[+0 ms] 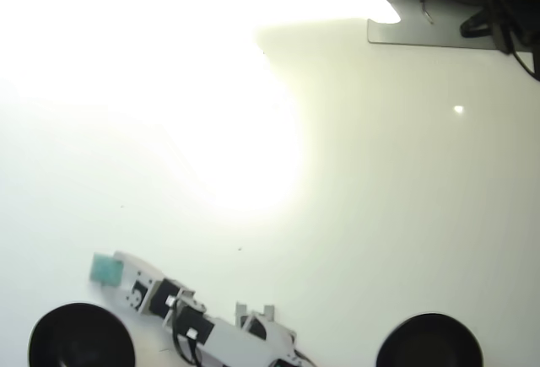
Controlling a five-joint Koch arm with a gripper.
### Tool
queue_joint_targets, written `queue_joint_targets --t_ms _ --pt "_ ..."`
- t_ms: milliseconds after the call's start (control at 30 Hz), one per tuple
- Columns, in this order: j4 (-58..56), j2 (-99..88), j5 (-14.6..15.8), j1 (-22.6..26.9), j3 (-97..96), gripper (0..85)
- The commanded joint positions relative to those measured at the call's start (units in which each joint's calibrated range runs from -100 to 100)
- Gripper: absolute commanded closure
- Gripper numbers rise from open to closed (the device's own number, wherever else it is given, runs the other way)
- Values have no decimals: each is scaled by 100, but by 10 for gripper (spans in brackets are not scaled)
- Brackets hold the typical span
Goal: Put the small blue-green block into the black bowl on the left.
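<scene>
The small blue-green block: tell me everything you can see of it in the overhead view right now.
The small blue-green block looks like a matte teal, roughly square piece with soft corners, slightly tilted in the overhead view. It sits at the tip of the grey claw, which seems to hold it, though the jaws themselves cannot be made out. It lies above and just right of the round black bowl at the lower left, outside its rim. Whether it is off the white table cannot be told.

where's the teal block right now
In the overhead view the block sits at the gripper tip, low on the left, just above the left black bowl, not in it.
</scene>
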Motion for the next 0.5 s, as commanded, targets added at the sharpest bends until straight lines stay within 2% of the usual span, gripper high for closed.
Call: queue_joint_targets --t_ms 0,233,333,467 --pt "-94 -196 5 210 800 821" --pt "-175 -229 15 987 1271 821" --pt "-329 -46 112 1397 1308 821" --pt "-289 232 156 1612 1188 821"
